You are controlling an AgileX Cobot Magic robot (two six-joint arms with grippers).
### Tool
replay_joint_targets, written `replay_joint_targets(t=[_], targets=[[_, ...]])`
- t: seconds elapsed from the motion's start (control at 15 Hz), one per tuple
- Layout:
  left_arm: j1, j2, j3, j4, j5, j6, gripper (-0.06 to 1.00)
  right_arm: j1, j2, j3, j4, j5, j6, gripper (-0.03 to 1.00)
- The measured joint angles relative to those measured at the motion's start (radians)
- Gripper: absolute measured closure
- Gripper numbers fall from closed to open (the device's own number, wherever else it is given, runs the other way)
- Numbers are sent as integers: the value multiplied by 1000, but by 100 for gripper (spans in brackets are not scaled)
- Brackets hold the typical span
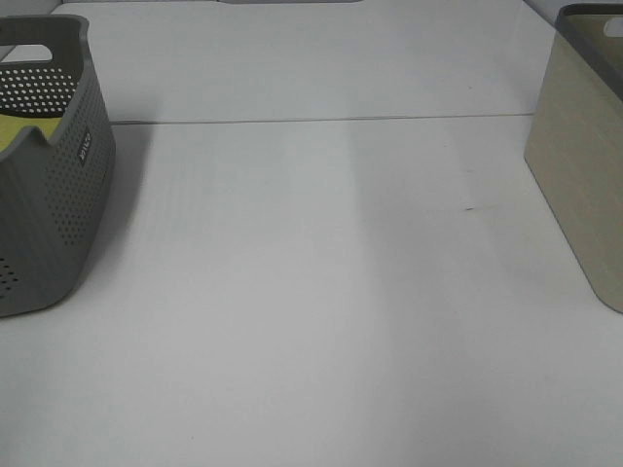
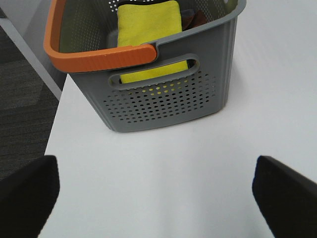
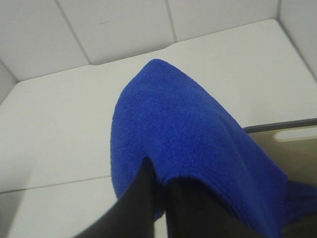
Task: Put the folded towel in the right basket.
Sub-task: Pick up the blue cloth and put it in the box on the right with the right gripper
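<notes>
The folded towel (image 3: 173,129) is a royal-blue cloth that fills the right wrist view. It drapes over my right gripper (image 3: 163,193), whose dark fingers are shut on its lower edge. Just beyond the towel shows the dark grey rim of the right basket (image 3: 282,125). In the exterior high view this tan, smooth-walled basket (image 1: 579,165) stands at the table's right edge; neither gripper nor the towel shows there. My left gripper (image 2: 154,168) is open above bare table, its fingers (image 2: 29,193) wide apart, short of the grey basket.
A grey perforated basket (image 1: 49,195) stands at the left edge, seen close in the left wrist view (image 2: 163,94) with an orange handle (image 2: 99,57) and a yellow towel (image 2: 146,25) inside. The white table (image 1: 321,292) has a seam (image 1: 321,121) across its back.
</notes>
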Motion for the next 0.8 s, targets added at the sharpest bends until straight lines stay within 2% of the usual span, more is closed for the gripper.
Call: replay_joint_targets(t=[0.27, 0.47, 0.6, 0.8], targets=[[0, 0, 0, 0, 0, 0, -4, -176, 9, 0, -29, 18, 1, 92], [0, 0, 0, 0, 0, 0, -4, -194, 108, 0, -118, 62, 5, 92], [0, 0, 0, 0, 0, 0, -4, -194, 232, 0, -135, 110, 7, 92], [0, 0, 0, 0, 0, 0, -4, -194, 348, 0, -135, 114, 14, 92]])
